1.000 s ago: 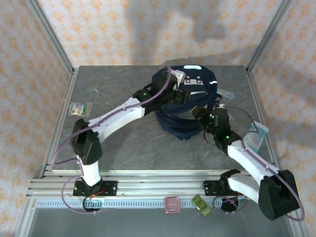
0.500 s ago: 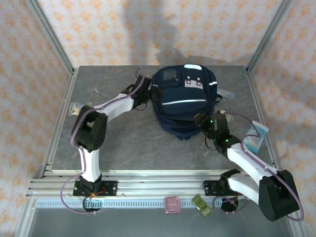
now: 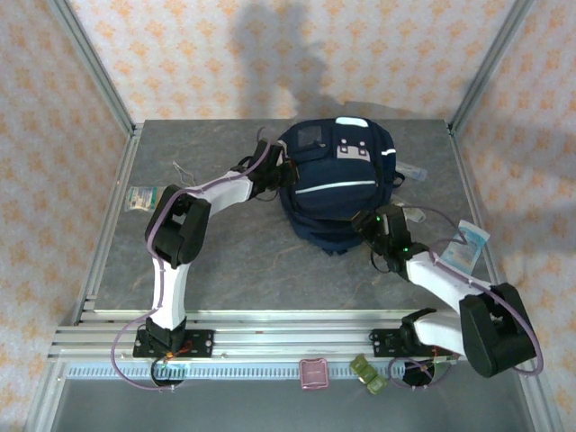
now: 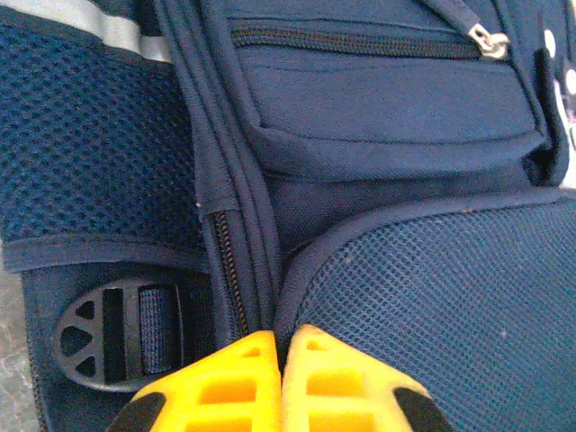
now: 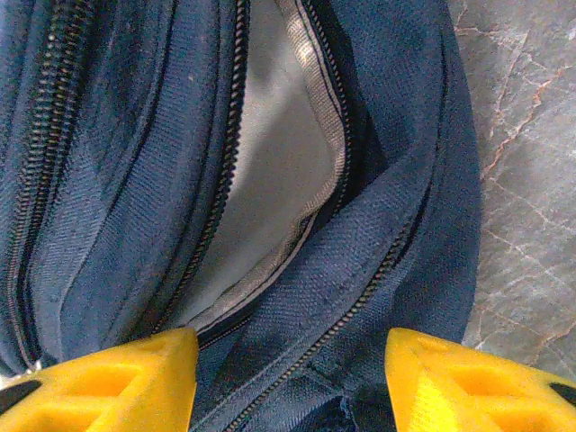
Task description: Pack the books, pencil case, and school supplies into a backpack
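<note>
Now the backpack (image 3: 337, 175) is sitting at the back of the grey surface (image 3: 234, 261). It is lying flat with its front pocket facing up, and its white patches are showing near the far end.

The left arm is reaching across to the backpack's left side. The left hand (image 3: 285, 173) is pressing up against the bag there. Its yellow fingers (image 4: 225, 382) are squeezed tight together. A blue seam is running down to the spot where they meet, beside a black zip and a black strap buckle (image 4: 108, 333). I cannot tell if any cloth is caught between them.

The right arm is reaching to the near end of the backpack. The right hand (image 3: 364, 223) is hanging over the open zip with its fingers (image 5: 135, 378) spread wide apart. A fold of the blue rim is lying between them, and grey lining (image 5: 270, 171) is showing inside the opening. I cannot tell if the fingers are touching the fold.

A small square pink thing is lying off the surface, down on the front ledge between the arms' bases, near a small green thing (image 3: 368, 374). A clear packet (image 3: 412, 170) is poking out just beside the backpack's right side. A white and blue packet (image 3: 468, 247) is lying near the right edge, beside the right arm. A greenish-white packet (image 3: 146, 197) is lying near the left edge, with a thin bent wire (image 3: 184, 171) a little behind it.
</note>
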You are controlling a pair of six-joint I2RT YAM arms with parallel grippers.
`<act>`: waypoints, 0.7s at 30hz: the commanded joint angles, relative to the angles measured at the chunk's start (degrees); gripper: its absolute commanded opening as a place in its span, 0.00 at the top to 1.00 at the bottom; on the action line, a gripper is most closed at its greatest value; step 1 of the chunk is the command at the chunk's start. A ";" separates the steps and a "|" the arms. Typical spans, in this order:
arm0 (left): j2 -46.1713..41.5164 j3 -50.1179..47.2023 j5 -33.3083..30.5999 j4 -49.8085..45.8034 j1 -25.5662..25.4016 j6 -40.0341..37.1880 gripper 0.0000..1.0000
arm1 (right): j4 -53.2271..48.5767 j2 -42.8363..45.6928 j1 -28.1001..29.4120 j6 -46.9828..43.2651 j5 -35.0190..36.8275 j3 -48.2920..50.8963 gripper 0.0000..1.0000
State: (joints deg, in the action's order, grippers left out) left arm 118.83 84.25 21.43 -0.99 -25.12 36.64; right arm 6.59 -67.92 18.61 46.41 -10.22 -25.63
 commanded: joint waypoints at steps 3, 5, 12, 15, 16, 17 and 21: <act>-6.91 -5.31 2.54 4.67 -0.02 1.79 1.00 | 2.21 -2.77 0.11 -1.89 3.07 -3.75 0.44; -10.10 -8.82 2.56 6.70 0.65 3.35 1.00 | 2.66 -3.91 0.04 -2.01 3.11 -4.33 0.45; -21.14 -17.37 4.57 10.77 1.57 9.84 1.00 | 4.04 -11.69 0.02 -4.03 2.57 -10.10 0.49; -22.96 -17.97 5.20 10.84 1.48 11.60 1.00 | 3.63 -15.73 0.07 -5.81 2.66 -14.74 0.50; -23.29 -18.26 5.11 10.86 1.48 12.32 1.00 | 3.48 -16.63 0.06 -6.34 2.87 -16.15 0.51; -23.52 -18.81 5.32 11.73 1.48 13.48 1.00 | 3.52 -17.61 0.08 -6.82 3.22 -17.72 0.51; -23.18 -19.91 4.77 12.43 0.75 15.29 0.90 | 2.79 -20.56 -0.01 -7.74 1.50 -22.68 0.51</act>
State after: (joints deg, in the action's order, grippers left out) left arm 98.04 64.71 23.35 6.42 -23.14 49.36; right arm 6.63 -87.48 18.31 40.75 -8.03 -44.38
